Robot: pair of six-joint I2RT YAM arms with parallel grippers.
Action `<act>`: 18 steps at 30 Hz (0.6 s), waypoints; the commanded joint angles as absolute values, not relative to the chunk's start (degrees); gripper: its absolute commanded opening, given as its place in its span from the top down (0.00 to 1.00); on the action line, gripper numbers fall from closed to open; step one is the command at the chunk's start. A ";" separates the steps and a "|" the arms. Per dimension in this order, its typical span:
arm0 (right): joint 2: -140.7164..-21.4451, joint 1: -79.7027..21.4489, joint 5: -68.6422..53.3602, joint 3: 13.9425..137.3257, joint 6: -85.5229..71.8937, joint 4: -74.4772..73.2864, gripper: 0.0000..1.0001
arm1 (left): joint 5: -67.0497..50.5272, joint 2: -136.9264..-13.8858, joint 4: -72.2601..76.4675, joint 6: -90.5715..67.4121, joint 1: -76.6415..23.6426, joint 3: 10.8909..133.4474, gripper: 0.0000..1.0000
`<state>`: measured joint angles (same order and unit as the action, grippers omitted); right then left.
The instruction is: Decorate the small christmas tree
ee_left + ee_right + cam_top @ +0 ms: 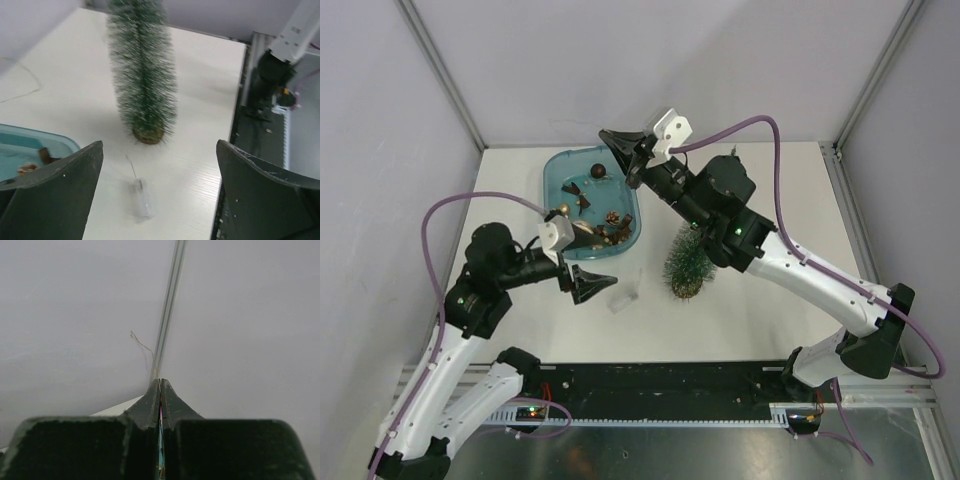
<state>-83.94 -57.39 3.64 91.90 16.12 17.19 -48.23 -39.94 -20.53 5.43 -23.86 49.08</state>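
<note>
Standing upright center-right, small christmas tree; left gripper jaws apart beside clear box; right gripper pinched on thin wire.

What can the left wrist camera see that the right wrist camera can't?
Only the left wrist view shows the small christmas tree standing upright on its base, a little clear box lying in front of it, a corner of the blue tray, and the left tool open wide. Only the right wrist view shows the right tool pinched shut, with a thin wire sticking up from its tip. Both show some white table and grey wall.
</note>
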 commanded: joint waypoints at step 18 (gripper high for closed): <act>-80.72 -57.74 3.00 89.13 15.79 20.34 1.00 | -8.43 -52.48 -8.68 4.75 -23.91 63.49 0.00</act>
